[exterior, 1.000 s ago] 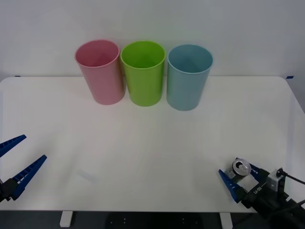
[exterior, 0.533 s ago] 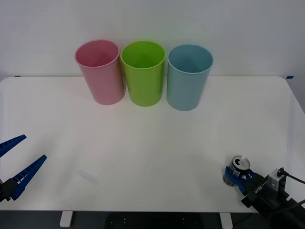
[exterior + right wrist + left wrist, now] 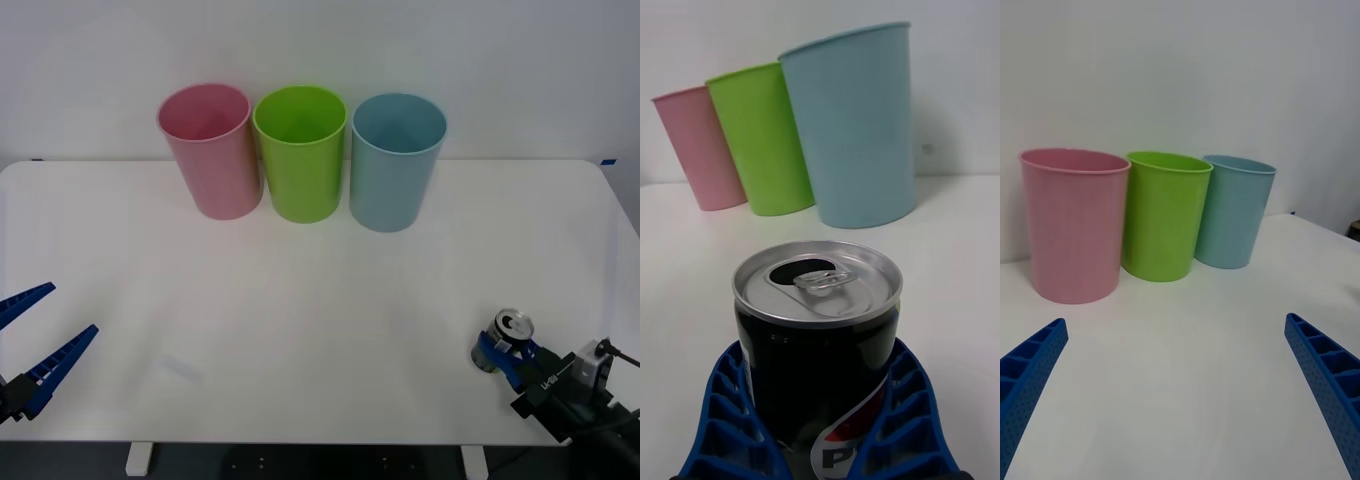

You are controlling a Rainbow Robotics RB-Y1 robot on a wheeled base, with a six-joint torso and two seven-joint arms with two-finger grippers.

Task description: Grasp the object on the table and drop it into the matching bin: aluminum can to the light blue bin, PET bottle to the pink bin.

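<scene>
- Can (image 3: 513, 334) is held upright just above the near right corner of the desk (image 3: 320, 300), silver top and pull-tab facing up, dark body below.
- Right gripper (image 3: 503, 352) has its blue ribbed jaws clamped on the can's lower body, one finger pressed to each side.
- Light blue bin (image 3: 396, 160) stands at the far edge of the desk, right end of a touching row with the lime green bin (image 3: 301, 152) and the pink bin (image 3: 209, 148), well apart from the can.
- Left gripper (image 3: 38, 335) rests at the near left edge, jaws spread wide, holding nothing.
</scene>
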